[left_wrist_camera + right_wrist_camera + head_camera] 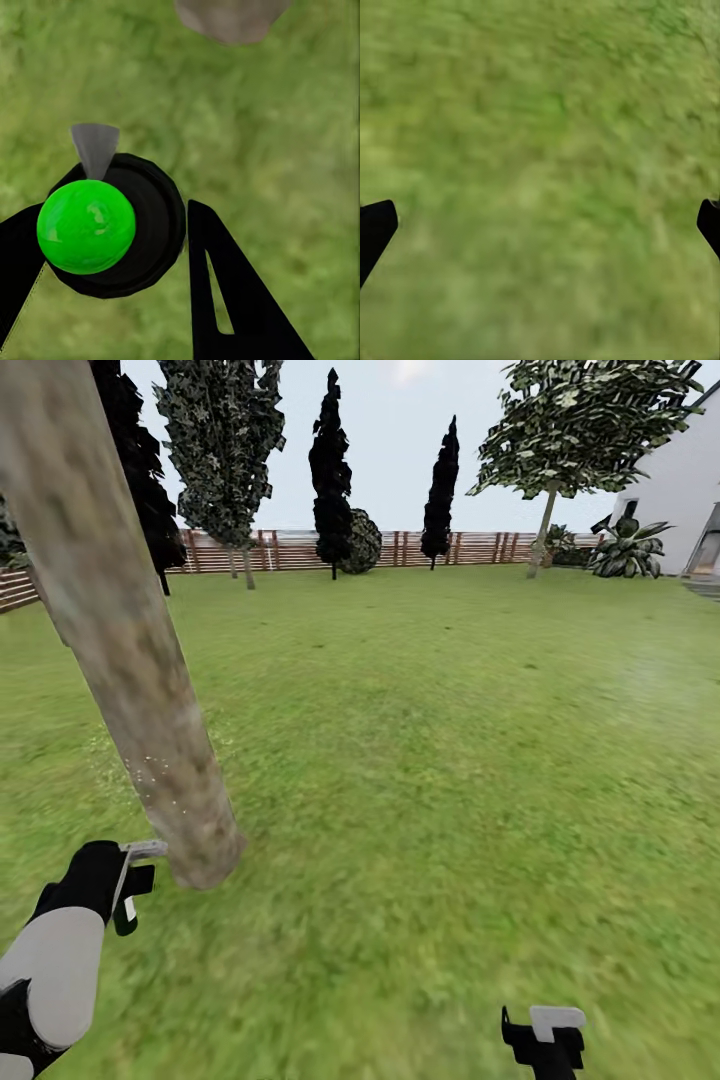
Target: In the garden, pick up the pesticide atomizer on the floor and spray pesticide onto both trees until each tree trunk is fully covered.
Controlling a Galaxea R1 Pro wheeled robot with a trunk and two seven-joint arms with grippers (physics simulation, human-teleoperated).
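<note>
One trunk [150,700] w/ few specks: left gripper [161,247] clamps atomizer [105,225]; aim nozzle higher, sweep up. Right gripper [540,225] wide open, empty.

Mottled, rough-looking bark on the tree trunk [130,690]; blurry matt grass lawn [450,780]; glossy green ball [86,226], possibly plastic; slatted wooden fence [290,550].

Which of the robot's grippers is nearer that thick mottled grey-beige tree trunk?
Left. The left gripper sits right beside the base of the mottled grey-beige tree trunk; the right gripper hangs farther off over open grass.
</note>
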